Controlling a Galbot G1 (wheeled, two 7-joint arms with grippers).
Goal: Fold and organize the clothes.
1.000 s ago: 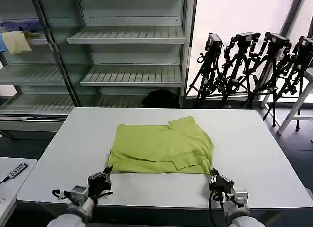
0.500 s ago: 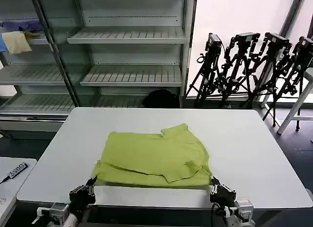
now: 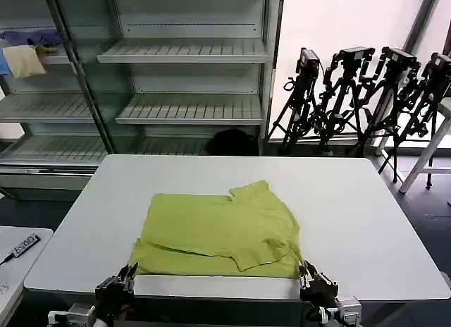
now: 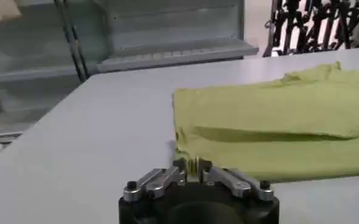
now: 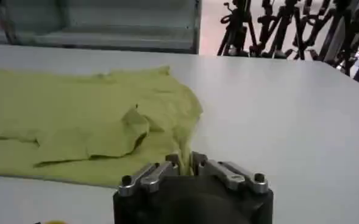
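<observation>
**Shirt pulled closer to the front edge**

Since a second ago the green T-shirt has slid toward the robot, and both arms have moved back toward the near edge of the worktop. The shirt now lies folded and flat on the white worktop, with its front edge close to the near rim. One small flap sticks up at the back, and another folded flap lies on top near the right front corner.

The left tool sits at the shirt's front left corner. From the left wrist camera, its two fingers are pressed close together with a bit of green cloth pinched between them at the left tool.

The right tool sits at the shirt's front right corner. From the right wrist camera, the right tool has its fingers nearly together, with the corner of the shirt running in between them.

Behind the worktop stand grey shelves. A yellow cloth and a blue cloth lie on a shelf at the far left. Black tripods stand by the window on the right.
</observation>
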